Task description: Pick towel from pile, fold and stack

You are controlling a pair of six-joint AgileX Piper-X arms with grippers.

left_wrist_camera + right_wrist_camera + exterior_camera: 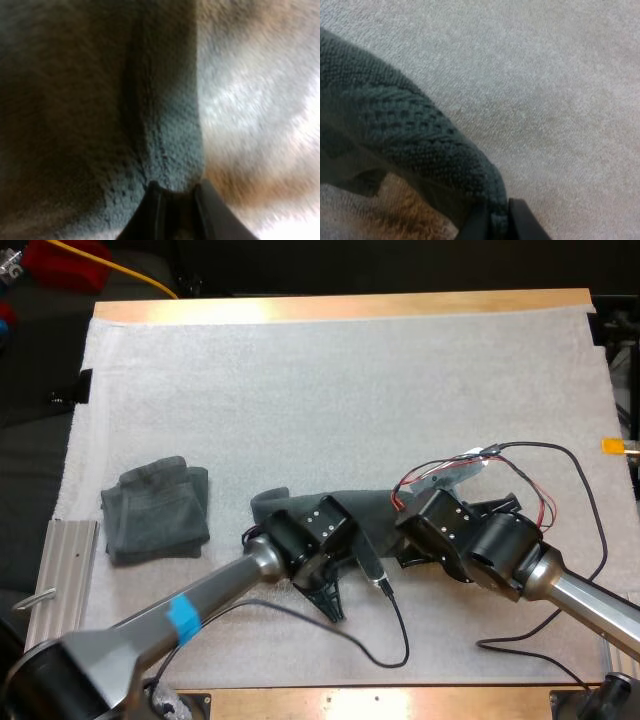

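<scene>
While it lies right of the folded grey-green towel [157,510], dark grey-green terry towel [372,508], left tool [175,192] pinching one edge, right tool [496,210] pinching another.

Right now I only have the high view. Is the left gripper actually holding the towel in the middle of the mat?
Observer: Yes. In the left wrist view the left gripper is shut on a fold of the towel, close to where its edge meets the mat.
Operator: And the right one?
Observer: The right gripper pinches the towel's rounded edge from both sides.
Operator: Is that end lying flat?
Observer: It seems not. The right wrist view shows a shadowed gap under the towel next to the grip, so that end looks raised off the mat.
</scene>
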